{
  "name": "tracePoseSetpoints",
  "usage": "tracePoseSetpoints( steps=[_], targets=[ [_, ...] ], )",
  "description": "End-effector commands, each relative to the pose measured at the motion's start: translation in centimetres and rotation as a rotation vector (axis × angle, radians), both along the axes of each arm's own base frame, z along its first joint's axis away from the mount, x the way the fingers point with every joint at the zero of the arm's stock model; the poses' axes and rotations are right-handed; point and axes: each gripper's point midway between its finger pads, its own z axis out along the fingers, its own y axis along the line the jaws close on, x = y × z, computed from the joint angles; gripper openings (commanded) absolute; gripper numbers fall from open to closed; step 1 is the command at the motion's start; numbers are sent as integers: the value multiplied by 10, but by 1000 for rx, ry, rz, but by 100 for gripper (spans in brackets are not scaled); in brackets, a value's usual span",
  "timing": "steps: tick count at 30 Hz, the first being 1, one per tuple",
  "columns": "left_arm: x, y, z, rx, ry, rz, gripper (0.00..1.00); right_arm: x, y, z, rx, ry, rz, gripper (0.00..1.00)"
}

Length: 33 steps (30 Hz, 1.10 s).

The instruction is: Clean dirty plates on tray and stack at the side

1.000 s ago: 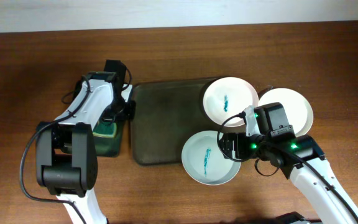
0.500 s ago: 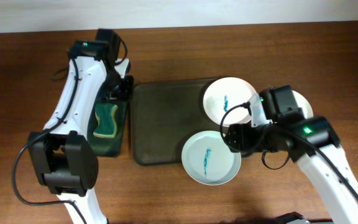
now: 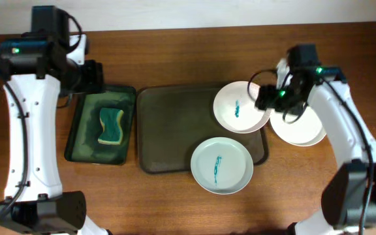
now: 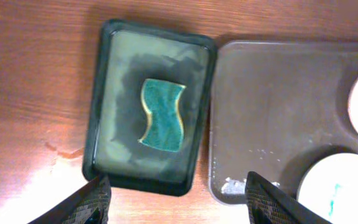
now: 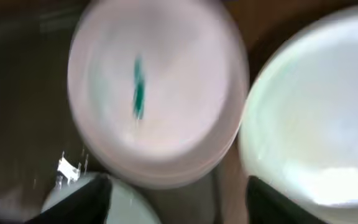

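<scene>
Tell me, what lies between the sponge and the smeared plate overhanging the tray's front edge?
Nothing loose. The overhead view shows only the wall of the sponge dish and bare tray between the sponge and that plate.

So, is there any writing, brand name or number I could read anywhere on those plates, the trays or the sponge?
No readable text anywhere in these pictures.
Upper plate and lower plate: the teal marks are smears, not letters.
Sponge, small green tray and big tray: no label or number shows.
Right wrist view: blurred, nothing legible.
</scene>
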Motion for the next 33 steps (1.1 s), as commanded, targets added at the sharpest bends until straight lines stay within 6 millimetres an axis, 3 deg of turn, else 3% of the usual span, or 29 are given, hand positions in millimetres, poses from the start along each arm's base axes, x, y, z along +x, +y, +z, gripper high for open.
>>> tracePoseSetpoints(
  steps=[1,5,8,10,12,17,19,21,23,26,29,33],
  targets=[
    [-5,18,-42,4,103,43,69,17,-20,-15,-25,-8,4,66],
    [-7,33,-111,-8,174,83,74,9,-20,-25,-27,42,12,66],
    [-4,30,-173,-19,163,75,63,4,-19,-26,-26,61,11,66],
    [-5,17,-211,-87,159,53,56,0,-19,-27,-25,79,11,66],
    [-6,10,-238,-76,177,33,44,-1,-19,-27,-24,83,11,66],
    [1,3,-263,47,199,14,43,-1,-19,-27,-24,83,11,66],
    [-2,5,-271,63,222,63,36,-1,-19,-27,-24,85,11,66],
    [-5,6,-282,58,249,88,18,-2,-19,-27,-24,87,11,66],
    [-6,6,-284,57,257,86,0,-2,-19,-27,-24,87,11,66],
    [-7,6,-279,59,268,86,0,-3,-19,-27,-24,90,12,66],
    [6,7,-247,63,257,86,0,-2,-19,-27,-25,90,13,66],
    [44,5,-164,60,167,67,0,19,-21,-23,-44,-10,46,66]
  ],
)
